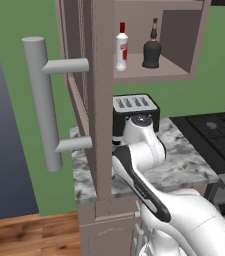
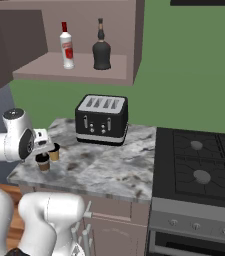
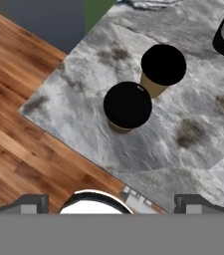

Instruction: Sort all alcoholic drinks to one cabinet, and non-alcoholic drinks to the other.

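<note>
On the plain shelf of the open wall cabinet [image 2: 79, 70], mauve-brown wood w/ a flat matte face, we see both bottles standing upright, side by side but apart. The slim white bottle [image 2: 67, 46] has a red cap & red label; the squat black bottle [image 2: 102, 52] is bell-shaped w/ a thin brown neck. In the left base view the cabinet door [image 1: 100, 100] stands edge-on to us, its thick grey bar handle [image 1: 43, 100] a smooth cylinder on two stubs.

Below, the counter [image 2: 114, 165] is grey-white marble w/ dark blotchy veins. A black four-slot toaster [image 2: 102, 119] w/ a silvery top sits toward the back, boxy w/ rounded corners. Right of it we see a dark stove [image 2: 199, 165] w/ round burners.

Near the counter's front left corner stand two small cups, round black tops, tapered tan-orange sides. In the hand view the nearer cup [image 3: 127, 106] & the farther cup [image 3: 162, 68] are just beside each other; whether they touch, we can't tell. The floor [image 3: 29, 134] past the counter edge is warm wood planks.

The gripper [image 3: 111, 203] hangs above the cups, looking down on them; fingers spread fully wide, nothing btw them.
</note>
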Tool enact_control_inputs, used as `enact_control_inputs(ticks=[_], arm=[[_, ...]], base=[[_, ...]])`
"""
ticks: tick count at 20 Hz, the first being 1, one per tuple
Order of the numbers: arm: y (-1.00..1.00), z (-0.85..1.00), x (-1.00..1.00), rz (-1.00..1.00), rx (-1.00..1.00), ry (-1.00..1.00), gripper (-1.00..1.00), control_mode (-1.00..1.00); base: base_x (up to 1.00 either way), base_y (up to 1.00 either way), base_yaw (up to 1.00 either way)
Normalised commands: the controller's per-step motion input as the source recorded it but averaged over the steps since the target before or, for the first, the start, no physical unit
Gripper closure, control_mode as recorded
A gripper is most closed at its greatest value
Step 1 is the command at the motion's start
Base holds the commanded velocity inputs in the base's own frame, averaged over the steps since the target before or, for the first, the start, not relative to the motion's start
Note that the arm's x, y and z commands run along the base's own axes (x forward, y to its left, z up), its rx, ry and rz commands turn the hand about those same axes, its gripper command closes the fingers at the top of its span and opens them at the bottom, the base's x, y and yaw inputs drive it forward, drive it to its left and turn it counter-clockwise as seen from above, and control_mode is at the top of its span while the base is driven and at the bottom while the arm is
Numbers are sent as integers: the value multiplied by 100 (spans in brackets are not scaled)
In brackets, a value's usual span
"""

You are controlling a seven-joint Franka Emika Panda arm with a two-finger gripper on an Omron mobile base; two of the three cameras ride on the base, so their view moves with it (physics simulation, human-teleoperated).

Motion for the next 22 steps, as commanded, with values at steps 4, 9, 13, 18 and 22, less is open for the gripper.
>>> enact_control_inputs(ticks=[4,9,13,18,22], arm=[[13,-25,25,-1,0,0,-100,-100],[12,-25,26,-2,0,0,-100,-100],[7,-18,21,-3,0,0,-100,-100],[4,-12,17,-4,0,0,-100,-100],[4,-14,21,-4,0,0,-100,-100]], base=[[0,0,0],[0,0,0],[0,0,0],[0,0,0],[0,0,0]])
